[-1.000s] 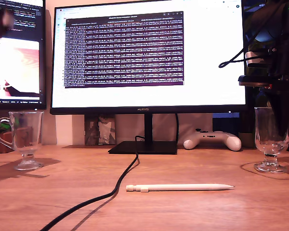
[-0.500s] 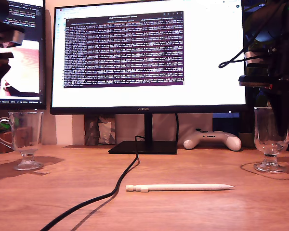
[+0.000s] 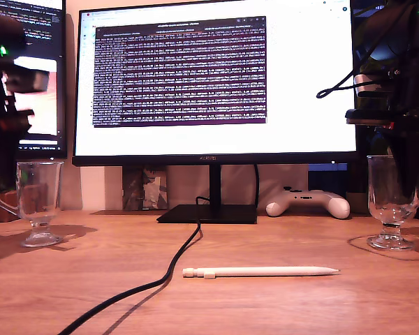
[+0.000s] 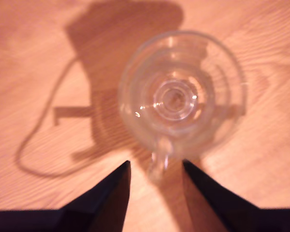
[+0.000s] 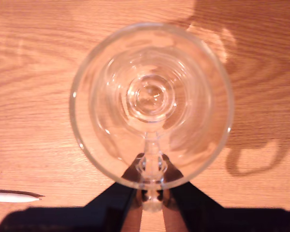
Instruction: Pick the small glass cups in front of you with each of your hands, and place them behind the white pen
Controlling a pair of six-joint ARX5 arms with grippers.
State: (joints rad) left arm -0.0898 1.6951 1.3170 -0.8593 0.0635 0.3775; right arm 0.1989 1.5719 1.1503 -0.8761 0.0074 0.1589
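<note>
Risk sits with the handles: my first tool (image 4: 154, 164) hangs wide over the left cup (image 3: 38, 199), at the exterior view's left, handle just off its tips, so a skewed close could tip it on the surface (image 3: 279, 310). My second tool (image 5: 150, 193) is narrow round the right cup's (image 3: 394, 202) handle; pinching or not, I cannot tell. A weak hold could let it swing. Pen (image 3: 258, 271) lies between them, nearer.

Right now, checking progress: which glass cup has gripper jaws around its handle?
The cup on the exterior view's right: my second gripper straddles its handle; the other cup isn't straddled.
</note>
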